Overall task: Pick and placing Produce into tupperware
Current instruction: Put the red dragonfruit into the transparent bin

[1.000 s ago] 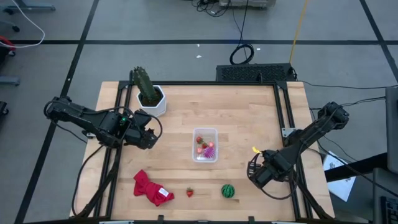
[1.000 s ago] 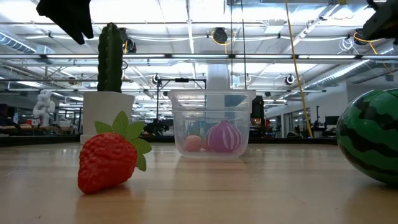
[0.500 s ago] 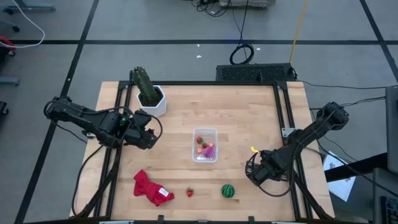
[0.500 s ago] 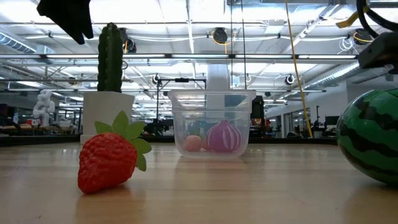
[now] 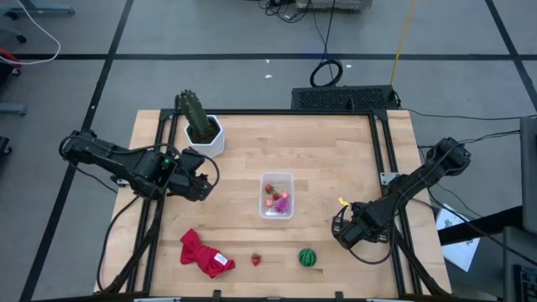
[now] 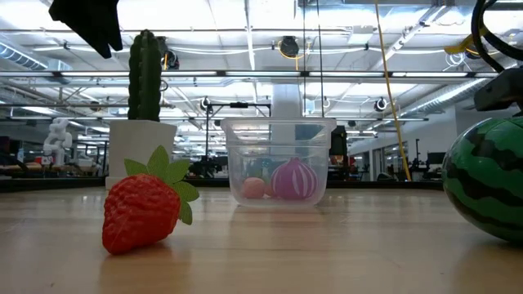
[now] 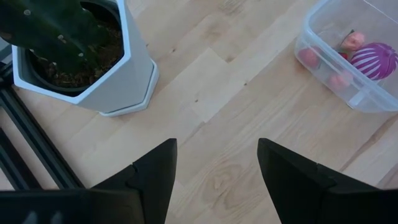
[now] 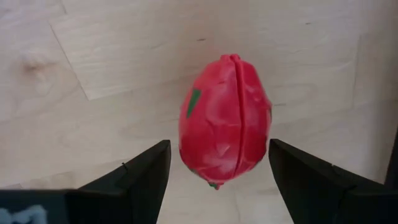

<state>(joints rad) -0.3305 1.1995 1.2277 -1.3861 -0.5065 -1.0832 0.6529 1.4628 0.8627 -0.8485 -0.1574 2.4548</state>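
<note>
Right gripper [image 8: 217,171]: fingers parted, straddling a red egg-shaped produce piece [image 8: 225,118] at the desk's right edge; nothing clamped yet.
Red piece: lies flat on the wood between the two fingers, a small gap showing on each side; moulded seam down its middle, green fleck on one flank.
Long axis: runs straight ahead of the right wrist camera, parallel to the fingers; narrower tip, with a bit of green, toward the gripper.
Risk, slip: judged likely if the fingers close on the rounded flanks off-centre; the piece could squirt forward or roll.
Risk, edge: piece sits near the desk [image 5: 327,151] frame rail; a nudge outward might push it against the rail or off the wood.
Tupperware [image 5: 278,195]: mid-desk, well apart from the red piece; purple striped ball [image 7: 374,60] and small red bits already inside.
Other produce: strawberry [image 5: 256,259] and watermelon ball [image 5: 309,257] near the front edge, outside the tub.
Red cloth [image 5: 201,253]: front left, beside the strawberry.
Left gripper [image 7: 214,171]: open, empty, hanging near the cactus pot [image 7: 87,68].
</note>
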